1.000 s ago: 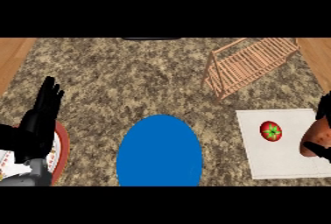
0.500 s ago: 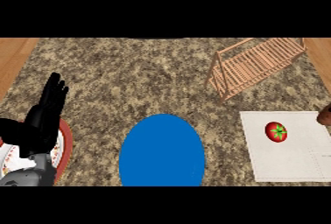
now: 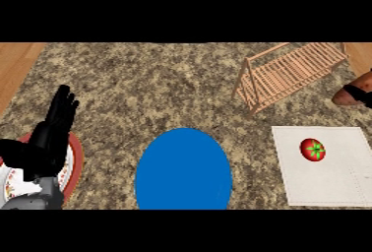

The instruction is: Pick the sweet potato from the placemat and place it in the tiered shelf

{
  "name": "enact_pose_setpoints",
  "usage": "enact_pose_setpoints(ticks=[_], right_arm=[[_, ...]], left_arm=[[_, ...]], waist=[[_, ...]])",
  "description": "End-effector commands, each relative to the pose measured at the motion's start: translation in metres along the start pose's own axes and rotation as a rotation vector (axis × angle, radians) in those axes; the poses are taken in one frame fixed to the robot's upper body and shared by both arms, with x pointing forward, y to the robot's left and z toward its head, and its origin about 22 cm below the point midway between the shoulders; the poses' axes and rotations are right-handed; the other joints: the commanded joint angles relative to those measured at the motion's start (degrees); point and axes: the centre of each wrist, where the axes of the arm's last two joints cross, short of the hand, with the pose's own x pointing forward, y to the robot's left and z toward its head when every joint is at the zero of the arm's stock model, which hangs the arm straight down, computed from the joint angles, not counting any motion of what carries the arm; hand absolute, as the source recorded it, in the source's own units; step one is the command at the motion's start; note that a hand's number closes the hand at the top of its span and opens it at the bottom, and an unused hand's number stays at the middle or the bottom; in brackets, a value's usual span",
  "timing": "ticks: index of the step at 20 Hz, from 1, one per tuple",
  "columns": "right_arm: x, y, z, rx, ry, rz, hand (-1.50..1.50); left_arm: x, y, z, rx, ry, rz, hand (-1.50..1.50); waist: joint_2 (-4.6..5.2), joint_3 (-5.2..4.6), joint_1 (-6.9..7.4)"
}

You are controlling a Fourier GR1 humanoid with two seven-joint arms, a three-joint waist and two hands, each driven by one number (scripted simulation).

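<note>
Granite counter (image 3: 160,88), speckled brown and grey, fills nearly the whole head view, with strips of wooden floor showing at the upper left and upper right corners. On it, at lower centre, lies a solid blue plate (image 3: 183,170), and nothing rests on it. To its right, near the counter's right edge, lies a white placemat (image 3: 327,184), and a red tomato (image 3: 313,149) with a green stem star sits on the mat's upper part. Above the placemat, toward the upper right, stands the wooden tiered shelf (image 3: 287,74), a slatted frame set at an angle to the counter's edge; its slats hold nothing that can be seen. At the lower left, a plate with a red rim and a patterned white centre (image 3: 71,172) is partly hidden behind the left forearm. The left hand (image 3: 49,140) rests over that plate, released, its black fingers straight and pointing up the view, holding nothing. At the right edge, level with the shelf and just to its right, the sweet potato (image 3: 356,91) shows as a brown-orange shape off the placemat. The right hand (image 3: 359,93) grasps it, dark fingers wrapped across it, though most of that hand is cut off by the edge.
</note>
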Motion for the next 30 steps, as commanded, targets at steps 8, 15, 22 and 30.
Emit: enact_pose_setpoints(ticks=[8, 15, 22, 30], right_arm=[[-0.007, 0.056, -0.058, -0.077, -0.032, -0.053, 1.5], [-0.032, 0.054, -0.072, -0.024, -0.041, 0.027, 1.5], [-0.029, 0.065, -0.09, -0.017, 0.05, -0.169, -1.5], [-0.02, 0.067, -0.099, 0.007, -0.007, -0.257, -1.5]], left_arm=[[0.002, -0.008, 0.015, -0.009, 0.015, 0.007, 0.0], [0.012, 0.013, -0.015, -0.001, -0.02, -0.004, 0.0], [-0.001, -0.004, -0.015, -0.013, -0.008, 0.001, 0.0], [0.018, -0.004, -0.001, -0.009, -0.009, -0.004, 0.0]], waist=[[0.04, 0.02, 0.39], [0.3, 0.03, 0.67], [0.58, 0.05, 1.14], [0.26, 0.06, 0.85]])
